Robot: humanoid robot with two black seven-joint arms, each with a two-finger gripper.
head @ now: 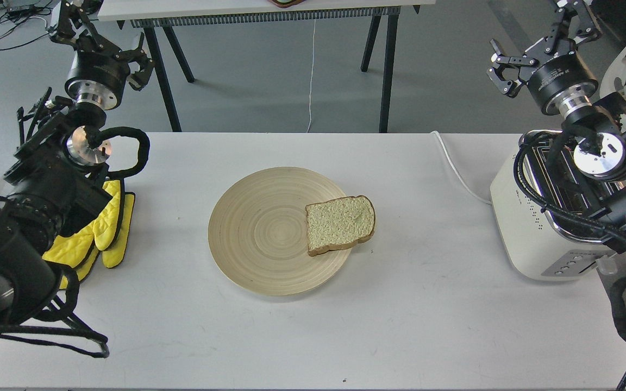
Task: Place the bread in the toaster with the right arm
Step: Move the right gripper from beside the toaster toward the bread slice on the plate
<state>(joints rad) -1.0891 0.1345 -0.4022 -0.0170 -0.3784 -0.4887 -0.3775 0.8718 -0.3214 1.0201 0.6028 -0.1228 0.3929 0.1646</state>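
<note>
The bread [340, 224], a pale speckled slice with a brown crust, lies flat on the right edge of a round wooden plate [258, 233], overhanging the rim slightly. The cream-white toaster [530, 233] stands at the table's right side, its chrome top partly covered by my right arm. My right gripper [541, 46] is raised above and behind the toaster, open and empty, far from the bread. Raised at the far left, my left gripper [104, 43] is also open and holds nothing.
A yellow oven mitt [101, 239] lies at the left under my left arm. The toaster's white cord [457, 171] runs off the table's back edge. Another table's black legs [383, 70] stand behind.
</note>
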